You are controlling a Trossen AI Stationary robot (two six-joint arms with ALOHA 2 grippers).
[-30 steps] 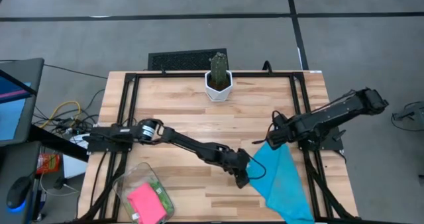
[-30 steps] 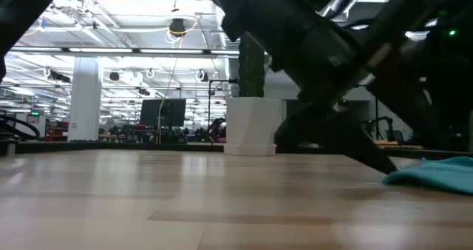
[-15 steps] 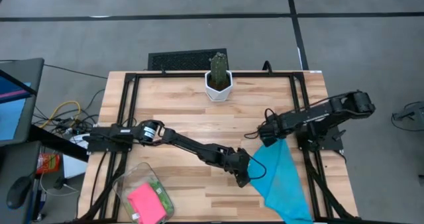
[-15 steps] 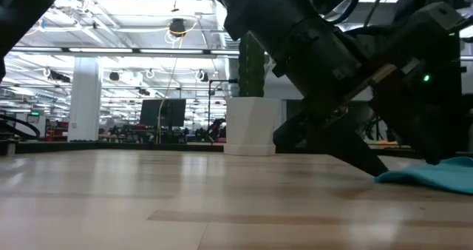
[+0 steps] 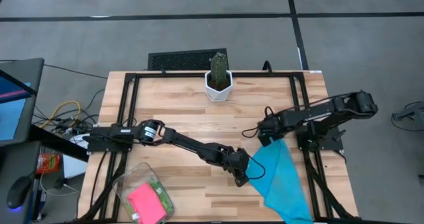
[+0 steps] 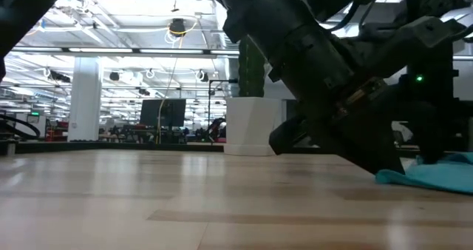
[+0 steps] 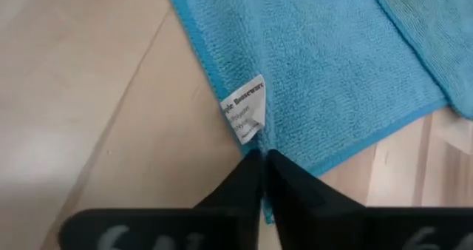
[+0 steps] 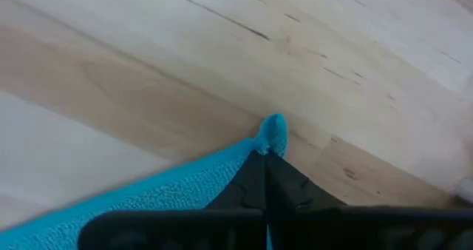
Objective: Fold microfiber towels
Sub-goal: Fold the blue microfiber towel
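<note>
Both end effectors, left [image 7: 262,155] and right [image 8: 264,155], pinch the fuzzy sky-blue towel's [image 5: 281,177] corners.

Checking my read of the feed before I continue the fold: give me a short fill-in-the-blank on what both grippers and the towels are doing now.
1. The left gripper is shut on the edge of the ____ towel.
2. The right gripper pinches that towel's ____.
3. The pink towel lies in the clear ____.
4. At the table's far edge stands a potted ____.

Missing: blue; corner; bin; cactus
</note>
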